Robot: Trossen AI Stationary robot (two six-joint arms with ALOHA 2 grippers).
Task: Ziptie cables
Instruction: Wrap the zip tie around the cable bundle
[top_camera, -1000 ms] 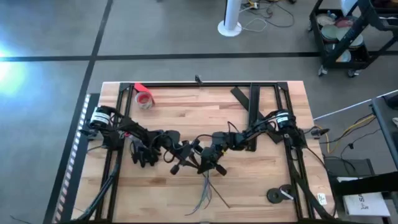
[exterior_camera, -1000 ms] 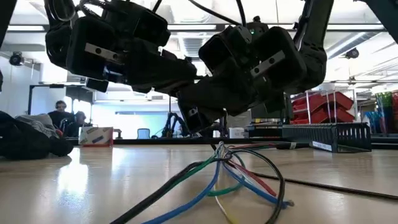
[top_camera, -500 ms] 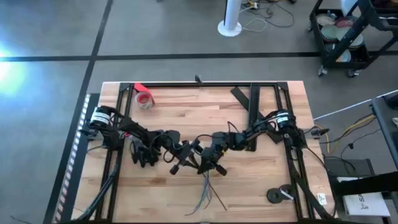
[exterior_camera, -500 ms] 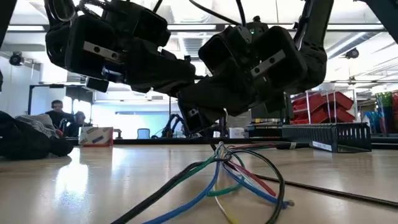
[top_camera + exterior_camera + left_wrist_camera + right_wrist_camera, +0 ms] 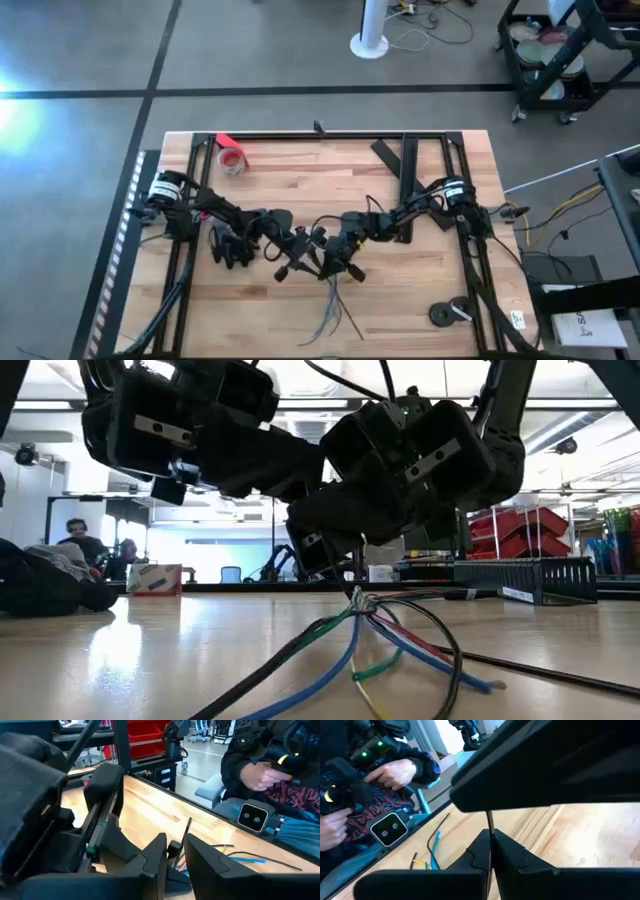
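Green, blue and dark cables (image 5: pixel 372 628) fan out over the wooden bench (image 5: pixel 290 180) from one gathered point just under the two pincers, which meet over the middle of the bench. The right pincer (image 5: pixel 489 851) is closed on the ziptie (image 5: pixel 490 832), a thin dark strip standing straight up between its fingers. The left pincer (image 5: pixel 175 851) sits close beside it, jaws slightly apart with a thin dark strip in the gap; whether it grips I cannot tell. Judging by this, the bundle is gathered and the tie is at the bundle, but whether it is looped, threaded or cinched tight cannot be seen.
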